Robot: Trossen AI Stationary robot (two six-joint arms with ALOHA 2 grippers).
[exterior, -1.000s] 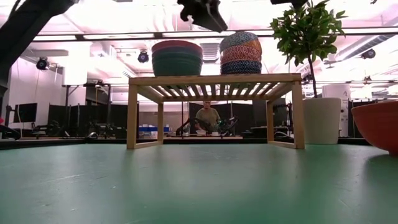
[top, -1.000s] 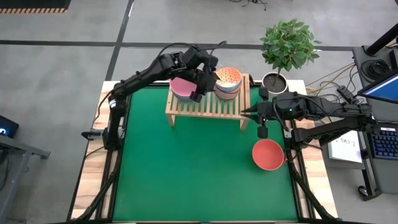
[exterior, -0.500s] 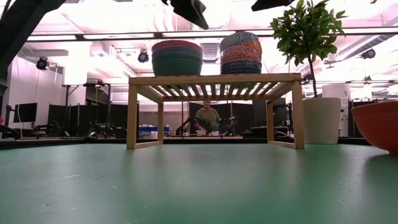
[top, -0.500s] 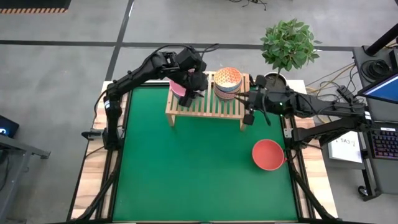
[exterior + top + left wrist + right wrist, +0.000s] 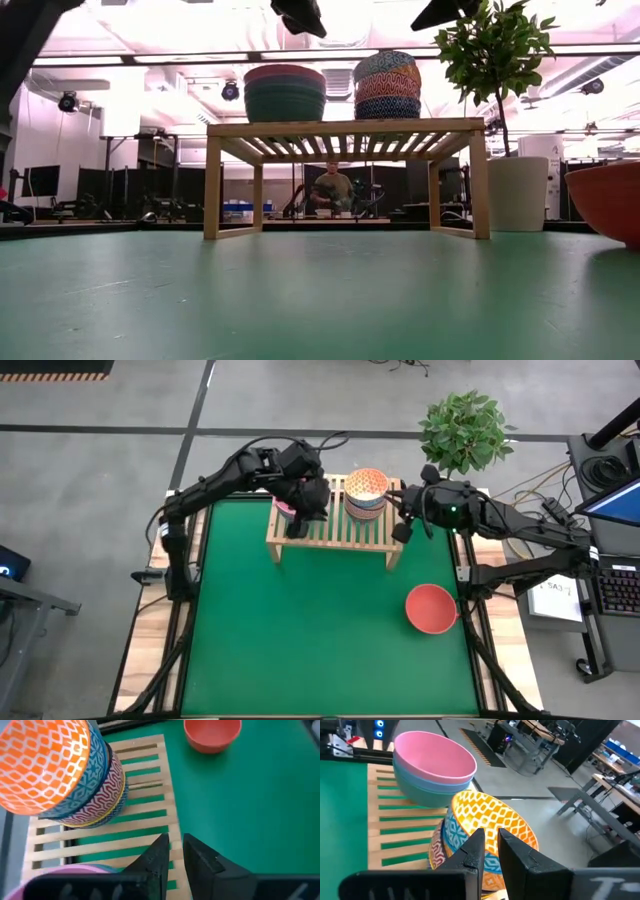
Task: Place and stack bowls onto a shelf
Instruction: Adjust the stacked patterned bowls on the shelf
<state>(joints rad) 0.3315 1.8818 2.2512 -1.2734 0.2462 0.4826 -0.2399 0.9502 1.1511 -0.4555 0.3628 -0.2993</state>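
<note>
The shelf (image 5: pixel 333 532) stands at the table's far side. On its slats rest two stacks of bowls: large ones with a pink bowl (image 5: pixel 435 757) on top, and small patterned ones topped by an orange bowl (image 5: pixel 366 484). A red bowl (image 5: pixel 431 608) sits upright on the green mat at the right. My left gripper (image 5: pixel 172 855) hovers shut above the shelf beside the pink stack, nothing between its fingers. My right gripper (image 5: pixel 490 845) hangs shut in the air at the shelf's right end, facing the patterned stack (image 5: pixel 470 835).
A white pot (image 5: pixel 440 490) with a leafy plant (image 5: pixel 463 430) stands off the shelf's far right corner, close behind my right arm. The green mat (image 5: pixel 300 630) stretches in front of the shelf. A person (image 5: pixel 333 188) sits in the room beyond the table.
My left gripper has drawn back from the middle of the shelf toward the pink stack, rolled about its axis and shut. My right gripper has risen and gone from beside the shelf's right leg toward the far edge, turning toward the patterned stack. The bowls have stayed put.
</note>
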